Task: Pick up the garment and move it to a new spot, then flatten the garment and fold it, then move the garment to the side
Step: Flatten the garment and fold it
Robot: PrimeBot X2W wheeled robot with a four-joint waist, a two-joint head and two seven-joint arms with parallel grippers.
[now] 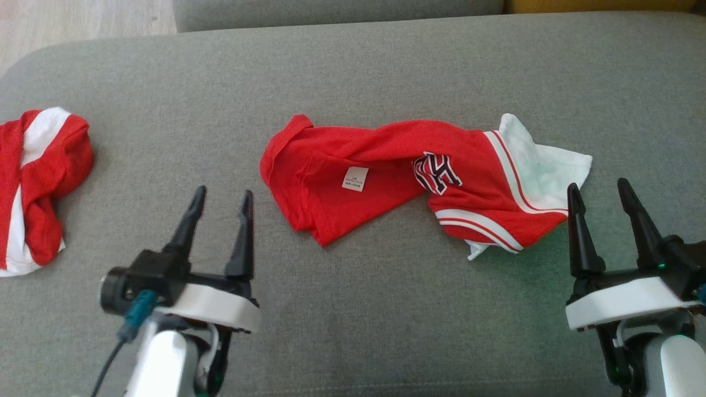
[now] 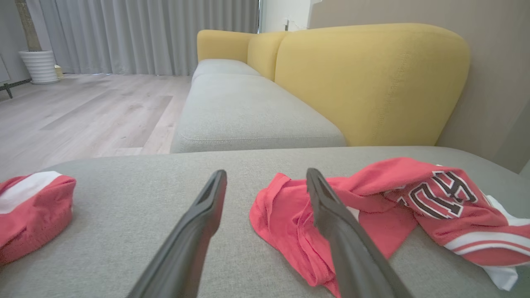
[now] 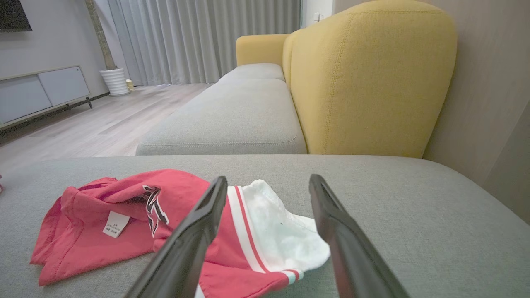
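The garment, a red shirt with white striped sleeves, dark lettering and a white label, lies crumpled in the middle of the grey cushion. My left gripper hovers open just left of its red end, fingers pointing away from me. In the left wrist view the garment lies to the right, behind the right finger of the open left gripper. My right gripper stands open at the garment's white sleeve end. In the right wrist view the open right gripper frames that white sleeve of the garment. Nothing is held.
A second red and white garment lies bunched at the cushion's left edge, also in the left wrist view. The grey cushion spreads wide. A yellow backrest rises beyond it, with wooden floor at the far left.
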